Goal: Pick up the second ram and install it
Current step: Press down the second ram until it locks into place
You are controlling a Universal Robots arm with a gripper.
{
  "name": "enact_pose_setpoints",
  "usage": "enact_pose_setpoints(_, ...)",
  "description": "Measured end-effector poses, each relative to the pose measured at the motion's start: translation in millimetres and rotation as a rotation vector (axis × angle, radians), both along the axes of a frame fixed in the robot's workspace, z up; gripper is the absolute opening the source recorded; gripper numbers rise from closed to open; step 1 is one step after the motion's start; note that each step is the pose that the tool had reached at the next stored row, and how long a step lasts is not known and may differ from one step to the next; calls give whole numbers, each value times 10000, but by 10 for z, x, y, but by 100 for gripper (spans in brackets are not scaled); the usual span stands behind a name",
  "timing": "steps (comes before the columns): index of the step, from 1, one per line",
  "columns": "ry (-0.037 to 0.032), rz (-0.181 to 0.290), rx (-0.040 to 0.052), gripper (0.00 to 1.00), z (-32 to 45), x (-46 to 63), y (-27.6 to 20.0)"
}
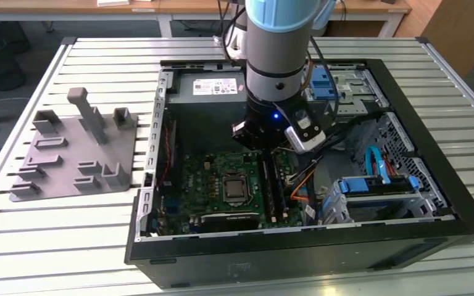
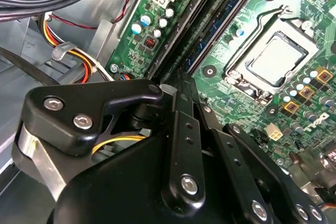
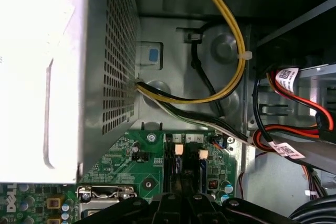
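Second ram (image 2: 224,23): as far as I can judge it is the dark-blue strip standing on edge in the black sockets (image 2: 194,30), running straight away from the tips of the jaws (image 2: 181,83) in the second wrist view. The tips sit right at its near end. I cannot tell if the jaws are pinching it, pressing on it or just closed above it, since the black linkage hides the contact.

Handling, as a judgement:
- It is light, thin and stiff, but a fragile bare board with chips on its faces.
- Hold it by the two flat faces near the middle of the top edge, off the contact edge, and keep it square to the socket.
- It would crack or jam if tilted or pushed at one end only.

Long axis: it lies along the sockets. In the exterior view they (image 1: 271,185) run from the far side of the computer case (image 1: 434,203) toward its near side, roughly parallel to the worktop's side edges. The strip stands thin edge up, with its contact edge down toward the green board (image 2: 247,103).

- Beside the sockets is the square processor (image 2: 275,59), close but not touching.
- In the first wrist view, two pale latch tabs (image 3: 178,149) sit at the far ends of the sockets, with the perforated metal box (image 3: 105,51) and a yellow cable (image 3: 231,51) beyond.
- The case stands mid worktop (image 1: 23,246).
- The grey tray (image 1: 72,148) is well apart, near the worktop edge on the exterior view's left.
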State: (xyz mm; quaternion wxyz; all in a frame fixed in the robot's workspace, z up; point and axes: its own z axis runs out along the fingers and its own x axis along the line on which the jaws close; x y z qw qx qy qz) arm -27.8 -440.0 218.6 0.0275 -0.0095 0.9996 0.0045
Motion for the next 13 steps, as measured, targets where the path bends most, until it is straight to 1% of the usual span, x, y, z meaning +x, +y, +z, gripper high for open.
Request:
enact_pose_setpoints(8, -1, 1, 1, 10, -10, 3, 0)
enact_pose_setpoints(9, -8, 2, 16, 10, 2, 3, 2)
enact_pose_setpoints(10, -11, 2, 19, 10, 30, 4, 3)
enact_pose_setpoints(11, -8, 3, 7, 10, 66, 3, 1)
enact_pose_setpoints(13, -10, 2, 4, 10, 107, 3, 0)
